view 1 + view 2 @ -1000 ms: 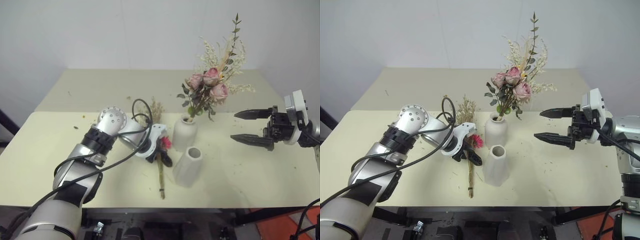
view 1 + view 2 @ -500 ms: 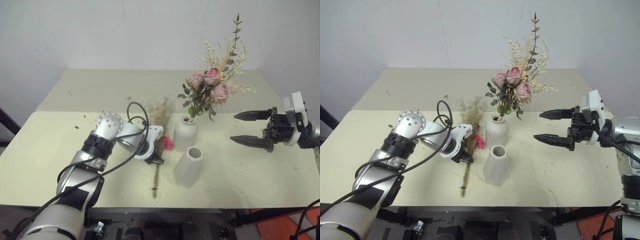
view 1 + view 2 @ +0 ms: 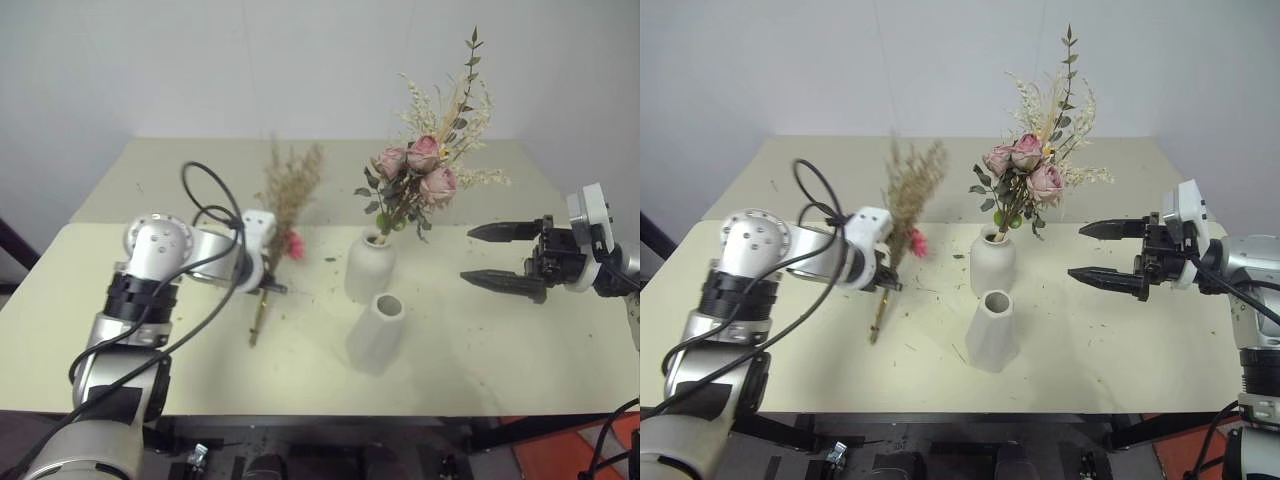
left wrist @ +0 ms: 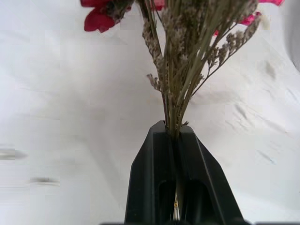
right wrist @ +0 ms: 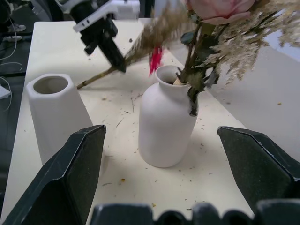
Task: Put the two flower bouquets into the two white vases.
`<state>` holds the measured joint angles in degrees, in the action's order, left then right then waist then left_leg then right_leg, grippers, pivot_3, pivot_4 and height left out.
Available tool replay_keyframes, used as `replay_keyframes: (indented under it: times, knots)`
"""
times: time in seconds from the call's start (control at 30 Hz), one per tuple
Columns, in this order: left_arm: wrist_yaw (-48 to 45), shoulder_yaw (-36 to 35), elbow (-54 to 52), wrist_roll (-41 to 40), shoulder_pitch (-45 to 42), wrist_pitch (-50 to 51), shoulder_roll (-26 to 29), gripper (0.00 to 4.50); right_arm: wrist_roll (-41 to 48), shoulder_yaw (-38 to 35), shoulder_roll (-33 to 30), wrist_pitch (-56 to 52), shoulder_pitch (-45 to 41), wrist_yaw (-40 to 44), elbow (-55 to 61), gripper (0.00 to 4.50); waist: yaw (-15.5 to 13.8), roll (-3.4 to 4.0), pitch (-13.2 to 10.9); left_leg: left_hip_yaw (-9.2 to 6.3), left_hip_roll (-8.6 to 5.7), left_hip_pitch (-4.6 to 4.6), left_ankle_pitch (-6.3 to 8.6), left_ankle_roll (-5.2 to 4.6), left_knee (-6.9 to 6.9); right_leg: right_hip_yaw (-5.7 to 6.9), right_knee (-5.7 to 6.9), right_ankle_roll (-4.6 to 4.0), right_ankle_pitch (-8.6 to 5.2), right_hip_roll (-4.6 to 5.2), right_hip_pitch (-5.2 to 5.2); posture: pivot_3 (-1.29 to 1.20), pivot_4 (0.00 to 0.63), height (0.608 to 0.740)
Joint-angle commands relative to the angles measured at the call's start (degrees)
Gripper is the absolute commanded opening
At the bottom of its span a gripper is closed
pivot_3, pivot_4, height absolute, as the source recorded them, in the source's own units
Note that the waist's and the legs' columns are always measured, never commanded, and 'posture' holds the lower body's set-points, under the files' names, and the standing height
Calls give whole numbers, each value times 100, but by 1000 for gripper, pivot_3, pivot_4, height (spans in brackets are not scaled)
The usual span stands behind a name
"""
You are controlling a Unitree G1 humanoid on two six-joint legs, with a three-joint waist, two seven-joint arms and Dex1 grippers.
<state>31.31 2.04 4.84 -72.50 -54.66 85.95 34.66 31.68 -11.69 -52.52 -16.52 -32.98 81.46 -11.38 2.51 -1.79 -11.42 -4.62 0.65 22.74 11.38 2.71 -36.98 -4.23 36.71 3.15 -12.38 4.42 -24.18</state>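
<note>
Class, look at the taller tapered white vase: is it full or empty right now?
Empty. The tapered vase shows a dark open mouth with no stems in it; the grass bundle is clamped in the left tool.

No readable text, label, brand, number or sign anywhere in these views.

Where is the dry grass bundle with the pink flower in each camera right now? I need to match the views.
Left eye view: grass bundle, left of centre, clamped in the left gripper.
Right eye view: left of centre.
Left wrist view: its stems rise from the shut fingers.
Right wrist view: upper middle, behind the vases.
Shared landmark: the round-bodied vase holding the roses, beside the bundle.
</note>
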Motion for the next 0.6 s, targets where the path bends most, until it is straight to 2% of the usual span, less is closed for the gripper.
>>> replay_keyframes:
  times: [0.03, 0.13, 0.27, 0.43, 0.6]
  knots:
    - [-782, -299, -972, 873, 287, -1068, 122, 10, -15, -65, -27, 170, -161, 85, -49, 4500, -11, 0, 0, 0, 0, 1, 0, 0, 0, 0, -2, -3, 2, 1, 0, 0, 150, 740]
    - [-2381, -476, -1991, 1656, 900, -2670, 369, 10, -12, -74, -38, 236, -200, 207, -181, 4500, -15, 0, 0, 0, 0, 5, -1, 2, 0, 1, -7, -7, 4, 1, 0, 0, 150, 740]
    - [-3730, -775, -2297, 1943, 1219, -3563, 433, 10, 50, -127, -77, 365, -170, 488, -343, 4500, -31, 0, 0, 1, 2, 10, -2, 4, 0, 3, -11, -10, 6, 1, -1, 0, 150, 740]
    - [-5125, -990, -2237, 1982, 1126, -4105, 470, 10, 365, -360, -85, 550, 55, 1050, -339, 4500, -13, 0, 0, 2, 3, 8, -2, 3, -1, 3, -12, 13, -8, 0, 2, 0, 150, 740]
    - [-6032, -1078, -2088, 1779, 867, -4291, 274, 10, 788, -283, -260, 684, 349, 1104, -179, 4500, -10, 0, 0, 2, 4, 9, -1, 2, -1, 3, -10, 13, -7, 0, 1, 0, 150, 740]
